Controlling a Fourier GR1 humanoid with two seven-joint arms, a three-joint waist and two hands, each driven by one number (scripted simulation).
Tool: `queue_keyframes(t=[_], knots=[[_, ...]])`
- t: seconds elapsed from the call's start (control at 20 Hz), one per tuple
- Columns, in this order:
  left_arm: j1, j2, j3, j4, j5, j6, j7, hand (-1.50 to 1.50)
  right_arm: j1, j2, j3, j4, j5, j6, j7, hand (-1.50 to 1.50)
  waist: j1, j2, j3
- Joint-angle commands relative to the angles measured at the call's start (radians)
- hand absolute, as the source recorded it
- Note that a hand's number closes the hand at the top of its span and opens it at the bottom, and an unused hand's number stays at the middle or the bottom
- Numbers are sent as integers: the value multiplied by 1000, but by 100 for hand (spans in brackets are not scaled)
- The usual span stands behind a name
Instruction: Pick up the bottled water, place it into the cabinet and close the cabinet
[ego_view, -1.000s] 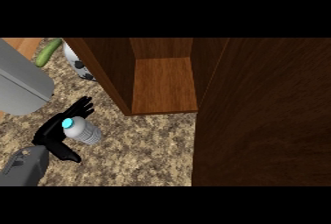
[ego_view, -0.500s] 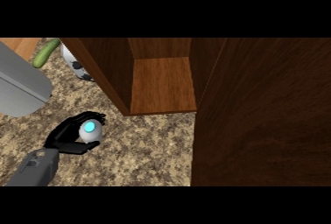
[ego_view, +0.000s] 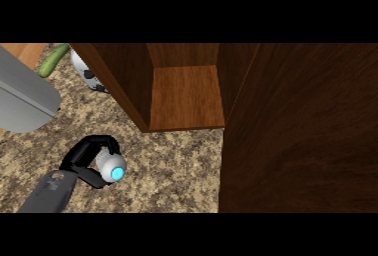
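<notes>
The bottled water (ego_view: 108, 163) is a white bottle with a blue cap, near the lower left of the head view over the speckled counter (ego_view: 170, 175). My left hand (ego_view: 87, 151) is shut on it, fingers curled over its top and thumb underneath, and the cap faces the camera. The bottle is in front of and left of the open wooden cabinet (ego_view: 184, 95), whose shelf floor shows bare. The cabinet's dark door (ego_view: 303, 130) stands open and fills the right side. My right hand is out of view.
A grey rounded object (ego_view: 26, 100) lies at the left edge. A green cucumber (ego_view: 53, 61) and a white-and-black object (ego_view: 88, 76) sit at the back left, beside the cabinet's left wall (ego_view: 118, 80).
My left hand has curled round the bottle. Hand and bottle have shifted slightly right and toward the view's lower edge, with the cap now facing the camera.
</notes>
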Motion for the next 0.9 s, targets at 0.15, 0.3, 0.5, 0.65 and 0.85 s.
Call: queue_keyframes(t=[0.15,0.3,0.5,0.65,0.85], knots=[[89,-137,41,48,-1,272,-187,150,63,-39,5,-125,39,-24,27,-150,31,-6,0],[151,-197,87,17,35,398,-201,150,78,-29,31,-122,48,-49,33,-150,46,-11,2],[132,-232,96,-31,63,369,-163,150,91,-48,26,-161,38,-65,41,-150,48,-13,4],[132,-257,75,-119,61,377,-83,150,122,-79,-11,-132,18,-51,-12,-150,52,-17,6],[75,-305,9,-153,129,392,-23,150,92,-72,21,-124,29,-62,-10,-150,46,-15,5]])
